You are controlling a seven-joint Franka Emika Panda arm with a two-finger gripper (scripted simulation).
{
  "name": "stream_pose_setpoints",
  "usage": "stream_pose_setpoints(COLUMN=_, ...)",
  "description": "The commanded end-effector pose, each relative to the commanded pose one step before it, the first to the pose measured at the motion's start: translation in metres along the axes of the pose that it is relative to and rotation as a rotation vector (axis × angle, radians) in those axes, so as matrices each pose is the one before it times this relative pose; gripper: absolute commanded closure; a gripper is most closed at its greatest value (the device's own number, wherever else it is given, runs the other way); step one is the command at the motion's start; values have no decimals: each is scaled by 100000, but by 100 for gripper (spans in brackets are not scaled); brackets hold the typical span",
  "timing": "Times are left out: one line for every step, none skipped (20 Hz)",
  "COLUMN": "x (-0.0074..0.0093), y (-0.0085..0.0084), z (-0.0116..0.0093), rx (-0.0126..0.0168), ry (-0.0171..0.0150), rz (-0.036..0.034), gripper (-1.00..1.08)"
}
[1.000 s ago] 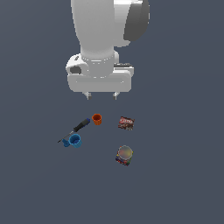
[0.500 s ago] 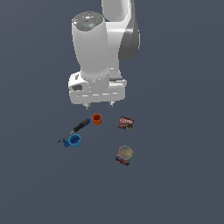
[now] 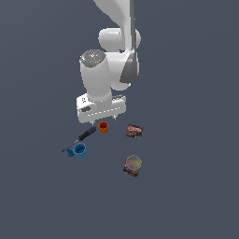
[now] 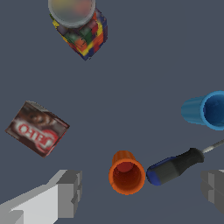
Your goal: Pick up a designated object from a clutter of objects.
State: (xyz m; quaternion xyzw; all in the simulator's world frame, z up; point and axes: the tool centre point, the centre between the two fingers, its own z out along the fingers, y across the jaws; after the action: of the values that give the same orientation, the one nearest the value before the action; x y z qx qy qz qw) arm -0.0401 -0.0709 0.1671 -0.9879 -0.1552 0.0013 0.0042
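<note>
The small orange cup (image 3: 103,127) stands upright with its hollow top up, among the clutter on the dark floor. My gripper (image 3: 104,120) hangs just above it, open and holding nothing. In the wrist view the orange cup (image 4: 127,173) lies below and between the two fingers (image 4: 65,192), nearer to one of them, and the gripper (image 4: 140,190) touches nothing. The black-handled screwdriver (image 4: 175,166) rests against the cup's side. The blue cup (image 4: 205,110) stands upright farther off.
The screwdriver (image 3: 86,134) runs from the orange cup toward the blue cup (image 3: 80,150) at the exterior view's left. A dark red flat packet (image 3: 135,131) lies to the right of the orange cup. The round-lidded multicoloured container (image 3: 133,165) stands nearer the front.
The arm has come down toward the clutter, bringing the hand from well above to just over the orange cup. The objects have not moved.
</note>
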Motion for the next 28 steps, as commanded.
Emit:
stream_pose_setpoints(x=-1066, y=161, z=1957, rx=-145, ry=121, rz=-4952, gripper=-92)
stream_pose_setpoints(x=-415, y=22, z=689, rx=-54, ry=13, rz=-1761, gripper=-92)
stream_pose_setpoints(x=-402, y=6, z=640, rx=-57, ry=8, rz=-1661, gripper=-92)
stream_pose_setpoints(x=-387, y=-8, z=592, rx=-58, ry=3, rz=-1558, gripper=-92)
stream_pose_setpoints(x=-370, y=-19, z=546, rx=-59, ry=-1, rz=-1457, gripper=-92)
stream_pose_setpoints(x=-351, y=-28, z=501, rx=-58, ry=-4, rz=-1356, gripper=-92)
stream_pose_setpoints(x=-330, y=-35, z=457, rx=-57, ry=-7, rz=-1256, gripper=-92)
stream_pose_setpoints(x=-308, y=-40, z=415, rx=-55, ry=-9, rz=-1155, gripper=-92)
stream_pose_setpoints(x=-284, y=-44, z=375, rx=-52, ry=-11, rz=-1055, gripper=-92)
stream_pose_setpoints(x=-260, y=-45, z=335, rx=-49, ry=-12, rz=-953, gripper=-92)
stream_pose_setpoints(x=-233, y=-46, z=297, rx=-45, ry=-12, rz=-856, gripper=-92)
stream_pose_setpoints(x=-208, y=-43, z=259, rx=-41, ry=-12, rz=-754, gripper=-92)
stream_pose_setpoints(x=-181, y=-40, z=223, rx=-36, ry=-12, rz=-652, gripper=-92)
stream_pose_setpoints(x=-154, y=-36, z=187, rx=-31, ry=-11, rz=-551, gripper=-92)
stream_pose_setpoints(x=-126, y=-31, z=152, rx=-26, ry=-9, rz=-452, gripper=-92)
stream_pose_setpoints(x=-98, y=-25, z=118, rx=-20, ry=-7, rz=-351, gripper=-92)
stream_pose_setpoints(x=-70, y=-19, z=84, rx=-15, ry=-6, rz=-253, gripper=-92)
stream_pose_setpoints(x=-44, y=-10, z=50, rx=-8, ry=-3, rz=-146, gripper=-92)
stream_pose_setpoints(x=-15, y=-3, z=17, rx=-3, ry=-1, rz=-49, gripper=-92)
stream_pose_setpoints(x=61, y=11, z=-77, rx=69, ry=-58, rz=340, gripper=-92)
stream_pose_setpoints(x=-2, y=0, z=27, rx=0, ry=0, rz=0, gripper=-92)
stream_pose_setpoints(x=-6, y=-1, z=82, rx=0, ry=0, rz=0, gripper=-92)
stream_pose_setpoints(x=-9, y=-1, z=136, rx=0, ry=0, rz=0, gripper=-92)
stream_pose_setpoints(x=-13, y=-1, z=189, rx=0, ry=0, rz=0, gripper=-92)
stream_pose_setpoints(x=-2, y=-19, z=236, rx=-17, ry=2, rz=-46, gripper=-92)
stream_pose_setpoints(x=-19, y=-1, z=293, rx=0, ry=0, rz=0, gripper=-92)
stream_pose_setpoints(x=-21, y=0, z=344, rx=0, ry=0, rz=0, gripper=-92)
stream_pose_setpoints(x=-9, y=-16, z=387, rx=-17, ry=2, rz=-46, gripper=-92)
